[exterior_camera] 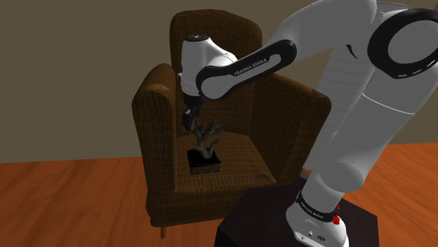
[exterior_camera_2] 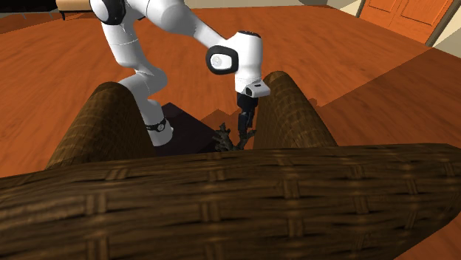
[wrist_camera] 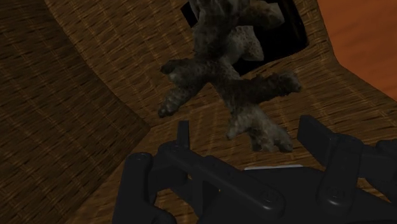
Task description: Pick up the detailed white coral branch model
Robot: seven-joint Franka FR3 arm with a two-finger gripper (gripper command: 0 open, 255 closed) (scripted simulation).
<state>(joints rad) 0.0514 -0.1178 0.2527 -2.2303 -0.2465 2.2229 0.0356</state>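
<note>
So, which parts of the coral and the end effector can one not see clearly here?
- Second exterior view: the chair back hides the coral except its top.
- Wrist view: the picture's edge cuts off the black base.
- Shoulder view: end effector tips too dim against the coral to judge contact.

Looked like a home's sitting room: had a brown woven high-backed armchair (exterior_camera: 158, 116) on an orange-brown wooden plank floor (exterior_camera: 70, 200), near a plain tan wall (exterior_camera: 77, 70).

The coral branch (exterior_camera: 206, 138) stands on the wicker armchair (exterior_camera: 160, 119).
</note>
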